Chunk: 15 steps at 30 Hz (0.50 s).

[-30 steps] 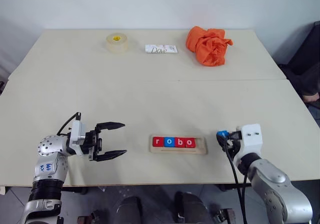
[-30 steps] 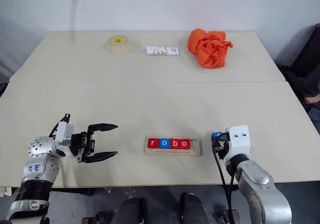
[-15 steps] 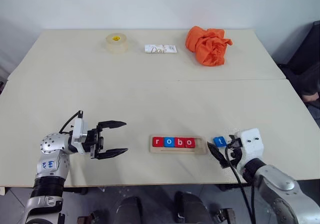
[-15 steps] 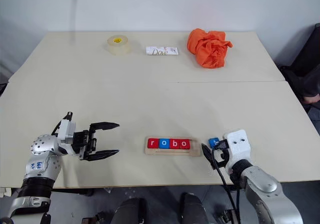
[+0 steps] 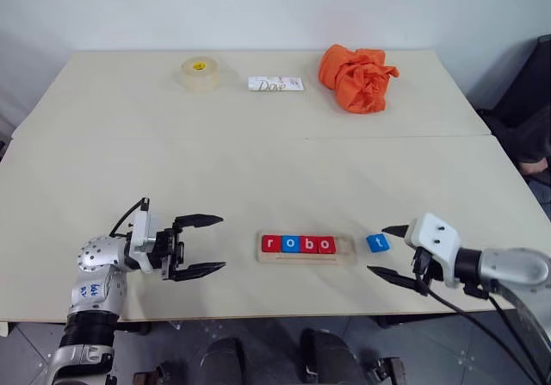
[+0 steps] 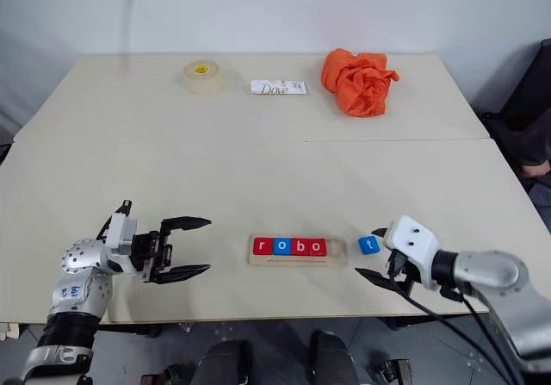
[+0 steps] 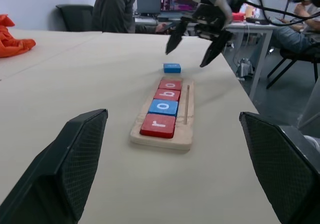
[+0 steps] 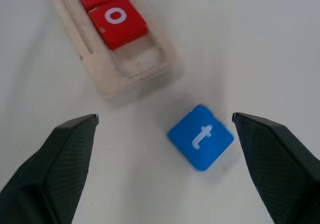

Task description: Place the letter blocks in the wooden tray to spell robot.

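A second ago my right gripper (image 5: 389, 251) was closed on the blue t block (image 5: 377, 243) above the table's near edge, just right of the wooden tray (image 5: 307, 247). Half a second ago the block already lay on the table (image 5: 258, 178) with the fingers parted beside it. Now that gripper has drawn back to the right and turned, so its two black fingers point left toward the block and stand fully apart. They hold nothing and touch nothing; the block lies just off their tips, between them in the right wrist view, clear of both.

The t block sits flat on the bare table just beside the tray's right end, apart from it and turned slightly askew. It is not in the tray. The tray holds four blocks in a row, reading r, o, b, o from the left: red r block (image 5: 272, 244), blue o block (image 5: 290, 244), red b block (image 5: 309, 245), red o block (image 5: 326, 245). The slot at the tray's right end is empty.

My left gripper (image 5: 205, 244) has kept its place left of the tray, well apart from it, fingers spread wide and pointing right. It holds nothing.

At the far side lie a tape roll (image 5: 200, 72), a Dove wrapper (image 5: 276, 83) and an orange cloth (image 5: 356, 77), unmoved.
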Each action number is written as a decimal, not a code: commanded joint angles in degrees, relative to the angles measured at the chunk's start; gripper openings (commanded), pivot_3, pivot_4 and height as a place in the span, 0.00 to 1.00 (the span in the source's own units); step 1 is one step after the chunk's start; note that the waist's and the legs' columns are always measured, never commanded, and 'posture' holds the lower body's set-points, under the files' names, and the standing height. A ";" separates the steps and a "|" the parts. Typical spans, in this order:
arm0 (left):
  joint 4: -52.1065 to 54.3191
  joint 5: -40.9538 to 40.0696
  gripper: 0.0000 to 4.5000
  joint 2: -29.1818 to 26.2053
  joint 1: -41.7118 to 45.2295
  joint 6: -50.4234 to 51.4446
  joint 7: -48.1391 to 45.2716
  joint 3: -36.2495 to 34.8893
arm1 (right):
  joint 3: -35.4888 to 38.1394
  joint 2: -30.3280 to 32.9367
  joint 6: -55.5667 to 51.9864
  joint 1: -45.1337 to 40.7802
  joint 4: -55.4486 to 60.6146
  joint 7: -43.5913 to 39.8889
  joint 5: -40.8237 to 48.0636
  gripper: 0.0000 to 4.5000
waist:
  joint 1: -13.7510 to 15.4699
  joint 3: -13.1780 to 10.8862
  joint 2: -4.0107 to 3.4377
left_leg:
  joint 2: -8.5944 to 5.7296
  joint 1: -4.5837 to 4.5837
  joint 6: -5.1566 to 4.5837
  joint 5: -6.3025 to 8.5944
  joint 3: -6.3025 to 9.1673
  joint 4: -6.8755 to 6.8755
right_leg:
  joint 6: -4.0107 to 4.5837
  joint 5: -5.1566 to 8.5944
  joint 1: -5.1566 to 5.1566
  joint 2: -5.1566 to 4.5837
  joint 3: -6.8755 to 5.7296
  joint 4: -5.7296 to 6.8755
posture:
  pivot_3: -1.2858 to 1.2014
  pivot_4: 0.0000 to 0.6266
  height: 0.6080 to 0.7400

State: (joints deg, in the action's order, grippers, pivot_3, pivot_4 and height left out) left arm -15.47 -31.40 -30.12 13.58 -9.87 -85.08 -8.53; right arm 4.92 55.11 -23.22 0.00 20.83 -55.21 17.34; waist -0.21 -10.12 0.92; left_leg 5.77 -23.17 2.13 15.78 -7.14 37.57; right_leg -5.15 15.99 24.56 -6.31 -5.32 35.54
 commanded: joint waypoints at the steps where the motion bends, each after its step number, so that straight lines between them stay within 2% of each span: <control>1: 3.54 -0.80 1.00 -0.19 -2.40 -0.41 1.12 -1.01 | -2.61 2.29 6.31 -4.07 -6.20 -6.23 -2.30 1.00 | 0.04 0.00 0.00 | 0.00 0.00 0.00 0.00 0.00 -0.01 | 0.00 0.00 0.00 0.00 0.00 0.00 | 0.52 0.24 1.00; 6: 7.05 -1.18 1.00 -0.17 -6.14 -0.29 3.24 -1.83 | -9.33 3.52 13.69 -12.05 -17.79 -13.77 -7.62 1.00 | -0.01 -0.01 -0.01 | 0.00 -0.01 0.01 0.00 -0.03 0.05 | -0.01 -0.01 0.00 -0.01 0.00 -0.01 | 0.52 0.24 1.00; 11: 10.40 -1.60 1.00 -0.55 -9.60 0.14 4.82 -2.62 | -12.59 1.76 18.36 -17.47 -25.06 -16.85 -10.06 1.00 | 0.00 -0.01 -0.02 | 0.01 0.00 0.01 0.00 -0.05 0.11 | -0.03 -0.02 -0.01 -0.03 0.00 0.03 | 0.52 0.24 1.00; 14: 11.67 -1.71 1.00 -0.68 -10.88 0.35 5.62 -3.15 | -14.23 0.83 19.86 -20.43 -28.36 -17.58 -11.53 0.86 | -0.03 0.00 -0.01 | 0.02 0.01 0.01 0.01 -0.06 0.17 | -0.05 -0.03 -0.02 -0.04 0.00 0.04 | 0.52 0.24 1.00; 15: 11.96 -1.73 1.00 -0.71 -11.16 0.39 5.83 -3.25 | -14.61 0.58 20.09 -21.21 -29.09 -17.91 -11.77 0.78 | -0.03 0.00 -0.01 | 0.02 0.01 0.01 0.01 -0.06 0.19 | -0.05 -0.04 -0.03 -0.04 0.00 0.05 | 0.52 0.24 1.00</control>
State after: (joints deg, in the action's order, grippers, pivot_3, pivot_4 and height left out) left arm -5.80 -31.71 -30.17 2.86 -9.39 -79.64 -10.77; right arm -9.08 55.84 -3.65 -20.66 -6.29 -73.31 7.78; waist -0.25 -10.12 0.91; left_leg 5.80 -23.15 2.15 15.79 -7.20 37.80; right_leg -5.20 15.94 24.53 -6.35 -5.32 35.59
